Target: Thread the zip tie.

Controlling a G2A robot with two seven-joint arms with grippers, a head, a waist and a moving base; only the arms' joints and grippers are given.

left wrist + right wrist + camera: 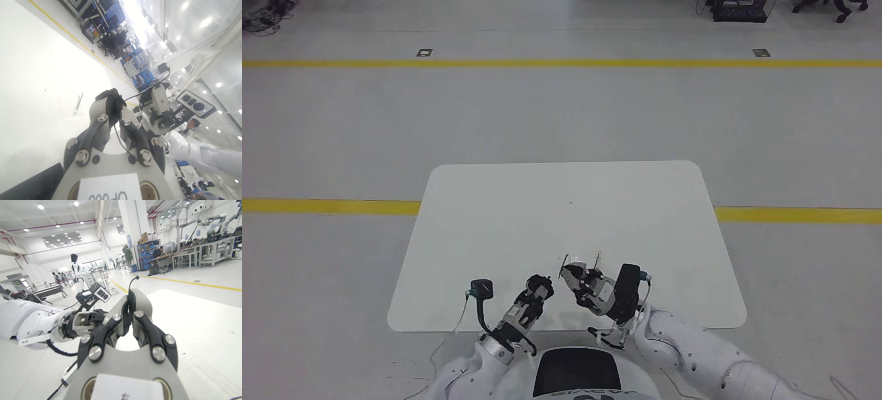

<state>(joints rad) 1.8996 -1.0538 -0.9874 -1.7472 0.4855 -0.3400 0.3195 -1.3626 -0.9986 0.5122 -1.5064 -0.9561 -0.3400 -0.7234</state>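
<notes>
grippers and zip tie, near edge of table

left gripper [113, 98]: fingers pressed together, clenched on the zip tie, over the near part of the table [572, 200]. right gripper [130, 298]: clenched on it too, close beside the left. zip tie [78, 101]: thin, dark, held in the air by both grippers.

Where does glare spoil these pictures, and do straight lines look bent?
Left wrist view: glare bleaches the table almost blank, and the ceiling lamps flare. Right wrist view: even light, but the pillar leans. Top view: flat light, and the yellow floor lines stay straight.
</notes>
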